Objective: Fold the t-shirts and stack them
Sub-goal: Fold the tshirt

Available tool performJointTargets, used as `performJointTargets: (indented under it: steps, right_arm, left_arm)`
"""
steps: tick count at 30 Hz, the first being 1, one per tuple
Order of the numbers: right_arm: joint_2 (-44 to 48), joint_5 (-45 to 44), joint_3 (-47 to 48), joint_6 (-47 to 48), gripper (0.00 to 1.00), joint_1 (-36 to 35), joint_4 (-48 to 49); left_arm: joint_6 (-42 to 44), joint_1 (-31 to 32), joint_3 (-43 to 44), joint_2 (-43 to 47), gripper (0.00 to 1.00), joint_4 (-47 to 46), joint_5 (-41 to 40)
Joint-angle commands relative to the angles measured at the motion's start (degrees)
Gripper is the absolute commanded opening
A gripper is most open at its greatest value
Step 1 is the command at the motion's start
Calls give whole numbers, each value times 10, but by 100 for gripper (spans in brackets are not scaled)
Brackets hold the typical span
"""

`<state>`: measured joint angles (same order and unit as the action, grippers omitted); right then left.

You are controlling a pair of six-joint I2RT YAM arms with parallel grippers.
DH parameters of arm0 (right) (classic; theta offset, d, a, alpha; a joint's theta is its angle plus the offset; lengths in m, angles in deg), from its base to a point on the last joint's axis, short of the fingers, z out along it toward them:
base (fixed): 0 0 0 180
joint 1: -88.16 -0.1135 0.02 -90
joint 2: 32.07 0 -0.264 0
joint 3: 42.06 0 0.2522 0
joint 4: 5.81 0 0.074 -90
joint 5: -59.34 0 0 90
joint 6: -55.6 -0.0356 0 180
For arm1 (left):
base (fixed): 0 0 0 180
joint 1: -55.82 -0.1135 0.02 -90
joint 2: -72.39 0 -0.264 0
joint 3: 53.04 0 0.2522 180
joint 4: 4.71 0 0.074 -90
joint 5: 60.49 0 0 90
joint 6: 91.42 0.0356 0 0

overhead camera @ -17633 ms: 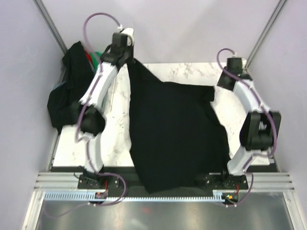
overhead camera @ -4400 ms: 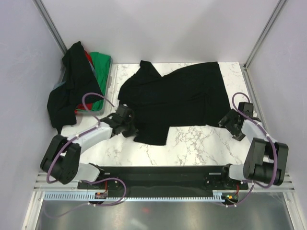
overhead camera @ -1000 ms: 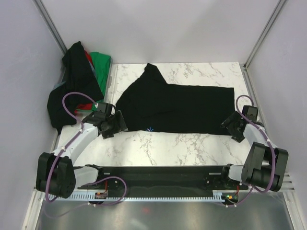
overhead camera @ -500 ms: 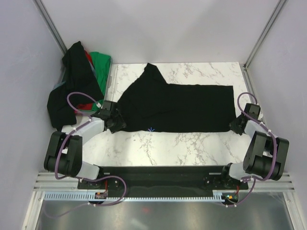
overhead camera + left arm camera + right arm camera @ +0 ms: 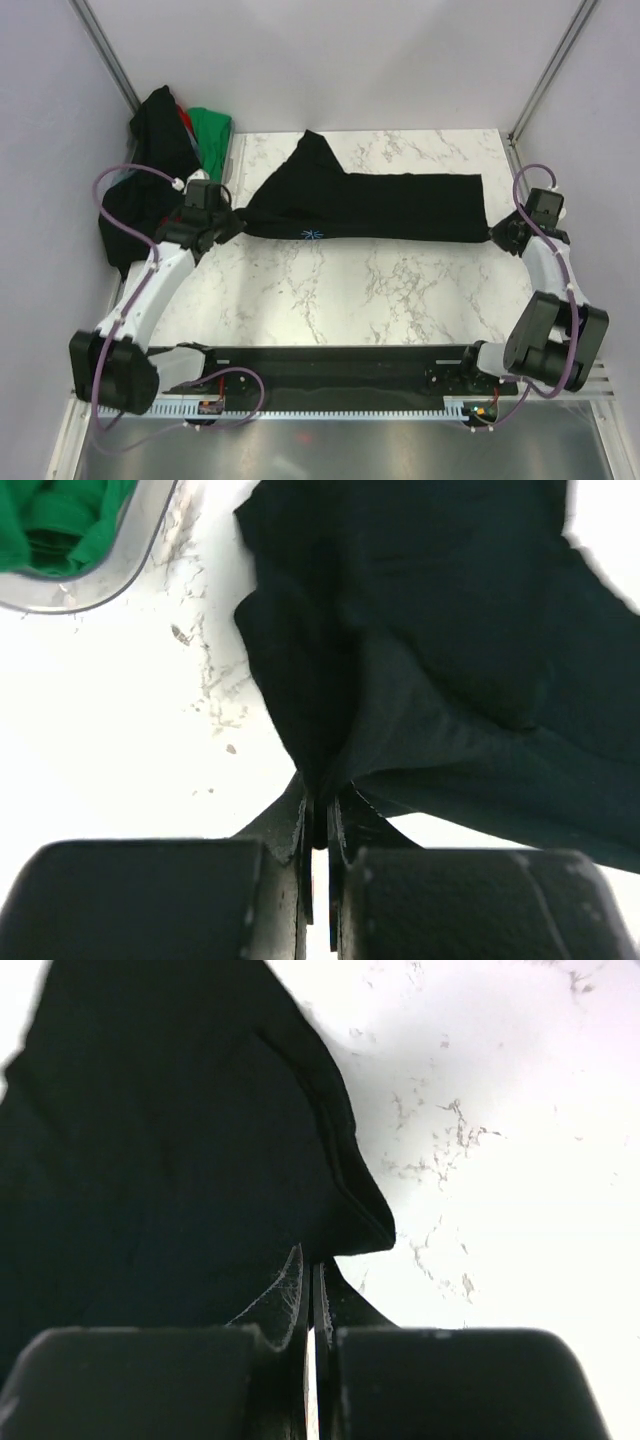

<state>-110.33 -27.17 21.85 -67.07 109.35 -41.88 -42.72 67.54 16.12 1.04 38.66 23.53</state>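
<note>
A black cloth t-shirt [image 5: 370,205] is stretched across the white marbled table's [image 5: 340,290] far half. Its left end is clamped in the closed left gripper [image 5: 232,222] and its right end in the closed right gripper [image 5: 497,236]. A grey tray [image 5: 232,160] at far left is filled with a crumpled green shirt [image 5: 212,130] and dark shirts [image 5: 150,150].

We saw two matching arms: the left arm [image 5: 150,290] and the right arm [image 5: 548,262] each wore white shells between rounded black joints. A thin purple cable [image 5: 125,167] looped beside each (the right one [image 5: 516,190] smaller). Up close, the fingers [image 5: 285,870] were matte black and blocky.
</note>
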Motion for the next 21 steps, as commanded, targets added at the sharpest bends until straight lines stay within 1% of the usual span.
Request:
performJointTargets:
  steps: [1,2,4,5,7,8,9,10,11,12,13,14,15,16,18,19,20,21]
  right_arm:
    - [54,-8,-27,-2,0,15,-39]
    - [72,-7,-64,-5,0,22,-39]
    - [90,-3,-102,-6,0,29,-36]
    - [99,1,-121,-8,0,33,-34]
    - [120,13,-173,-14,0,56,-28]
    - [130,32,-185,-15,0,75,-27]
    - [137,37,-202,-15,0,84,-28]
    - [144,42,-207,-15,0,95,-35]
    - [161,50,-210,-16,1,105,-41]
    - [170,60,-211,-17,9,119,-47]
    - [179,65,-210,-26,59,124,-55]
    - [193,78,-207,-34,84,127,-64]
    - [200,94,-205,-42,98,127,-60]
    - [204,108,-203,-47,98,127,-58]
    - [211,117,-182,-39,98,127,-68]
    - [213,112,-172,-33,98,127,-86]
    - [224,108,-158,-19,98,126,-93]
    - [232,107,-153,-15,98,126,-100]
  left_arm:
    - [3,-6,-15,80,6,81,-35]
    - [-8,-6,-49,111,7,84,-21]
    - [-21,-5,-88,143,9,96,-7]
    - [-29,-5,-125,158,9,101,-1]
    - [-59,-5,-157,207,15,115,6]
    - [-69,-5,-183,223,18,135,14]
    - [-102,-6,-195,241,20,144,19]
    - [-120,-4,-206,281,22,152,27]
    - [-137,-4,-227,307,25,163,52]
    - [-182,-4,-241,334,36,164,57]
    - [-199,-4,-252,388,44,165,69]
    - [-219,-4,-264,411,53,169,71]
    - [-222,-4,-264,429,81,169,69]
    - [-215,-4,-259,445,87,171,64]
    - [-186,-4,-219,432,99,180,35]
    - [-172,-4,-202,415,100,178,27]
    - [-135,-4,-161,368,100,173,16]
    - [-112,-4,-144,340,100,147,14]
